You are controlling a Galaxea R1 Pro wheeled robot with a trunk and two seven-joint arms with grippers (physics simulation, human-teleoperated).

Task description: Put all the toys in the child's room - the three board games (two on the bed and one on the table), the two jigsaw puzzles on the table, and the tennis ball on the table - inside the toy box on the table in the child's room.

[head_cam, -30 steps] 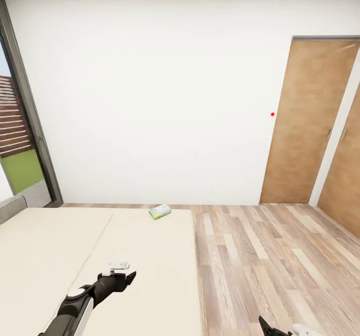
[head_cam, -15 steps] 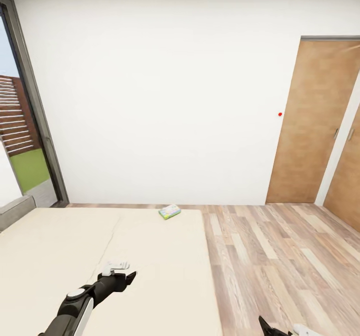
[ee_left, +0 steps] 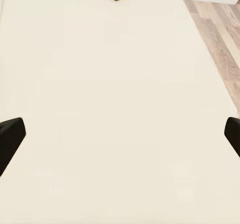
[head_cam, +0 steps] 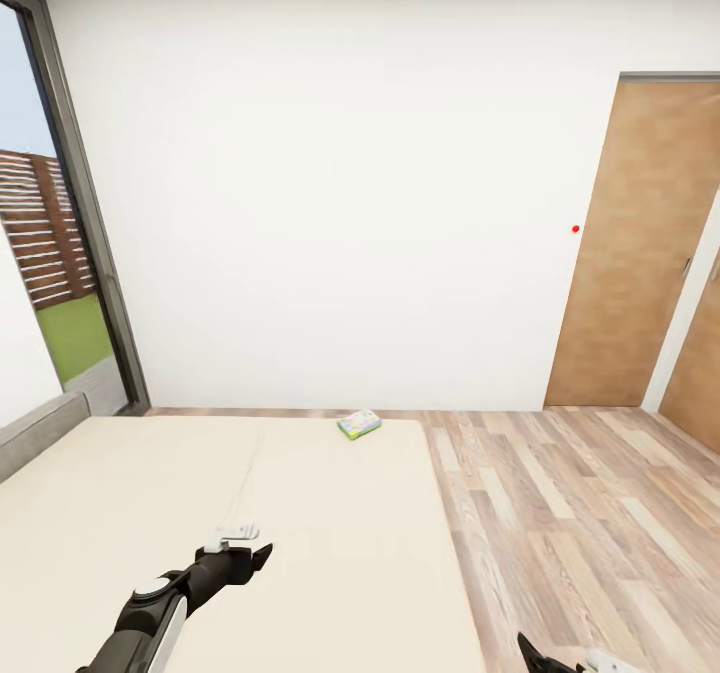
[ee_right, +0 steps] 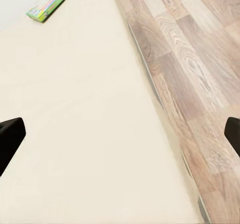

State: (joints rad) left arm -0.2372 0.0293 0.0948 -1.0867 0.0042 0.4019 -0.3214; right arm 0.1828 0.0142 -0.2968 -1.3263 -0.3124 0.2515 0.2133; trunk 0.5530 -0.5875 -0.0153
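Green-edged board game (head_cam: 359, 424) flat on the far edge of the beige bed (head_cam: 150, 513), near its corner by the white wall (head_cam: 340, 203). Tall window (head_cam: 50, 253) at far left, fence and grass outside. Left hand (head_cam: 243, 545) over the mattress, fingers wide apart, empty. Plank floor (head_cam: 570, 513), then wooden doors (head_cam: 640, 253). Right hand (ee_right: 120, 134) likewise spread, empty.

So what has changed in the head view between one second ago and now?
The camera has turned left: the door, the bed and the board game all shifted right in the picture. The game stayed at the bed's far edge. The left gripper kept its pose, jaws open.
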